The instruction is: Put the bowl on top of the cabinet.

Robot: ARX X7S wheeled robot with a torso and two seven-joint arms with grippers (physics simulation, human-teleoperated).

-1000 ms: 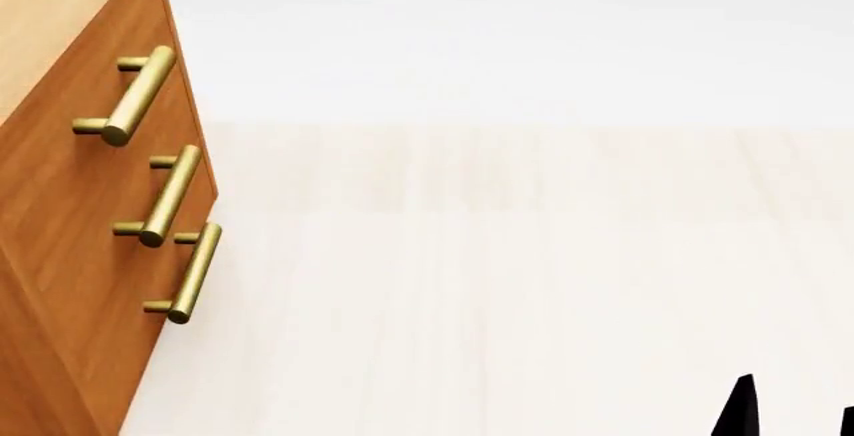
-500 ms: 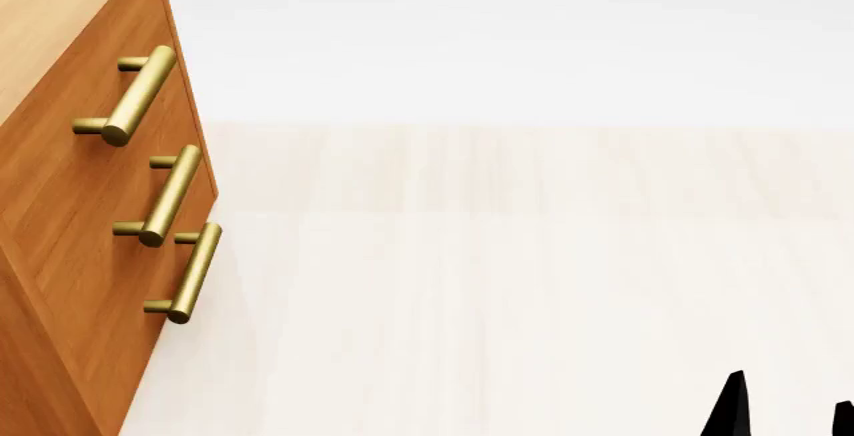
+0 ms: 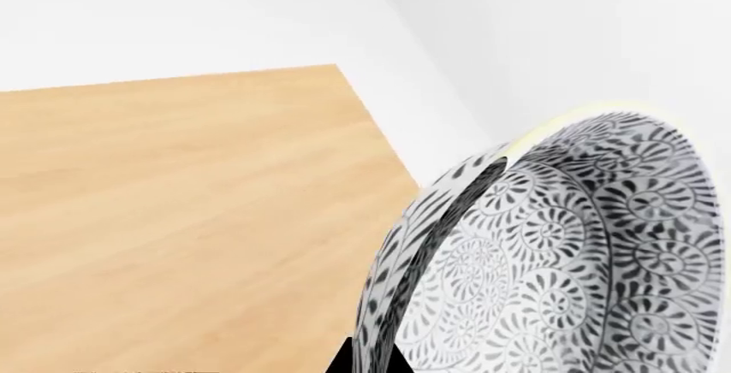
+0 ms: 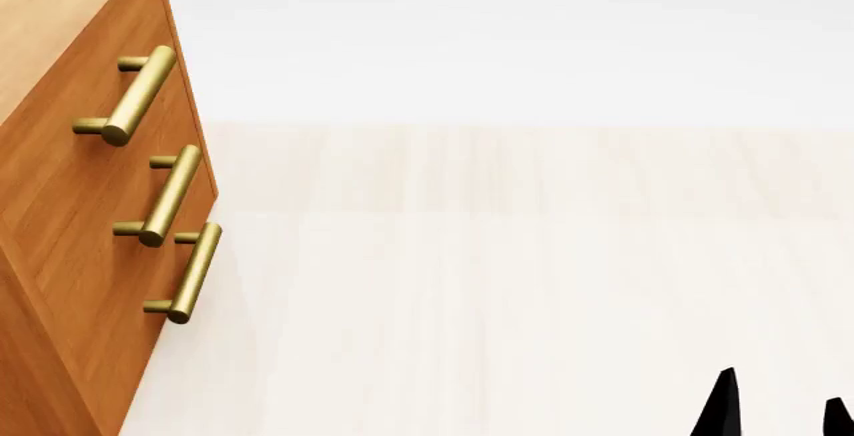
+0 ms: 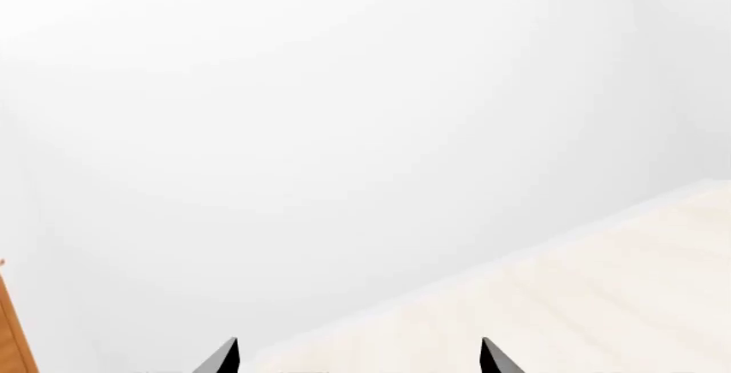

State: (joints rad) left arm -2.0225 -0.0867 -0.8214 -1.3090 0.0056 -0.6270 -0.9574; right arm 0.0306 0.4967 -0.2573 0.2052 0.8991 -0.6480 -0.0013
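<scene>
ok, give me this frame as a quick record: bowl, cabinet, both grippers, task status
bowl: tilted on edge in the left gripper, seen only in the left wrist view
cabinet: at the head view's left, three handles facing out; light wood top lies under the bowl
left gripper: shut on the bowl's rim
right gripper: open, holding nothing, over the pale floor
task status: bowl not yet set down on the cabinet

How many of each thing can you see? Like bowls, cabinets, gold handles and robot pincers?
Bowl: 1
Cabinet: 1
Gold handles: 3
Pincers: 2, the left pincer at the bowl's rim, the right pincer holding nothing
Total: 7
</scene>
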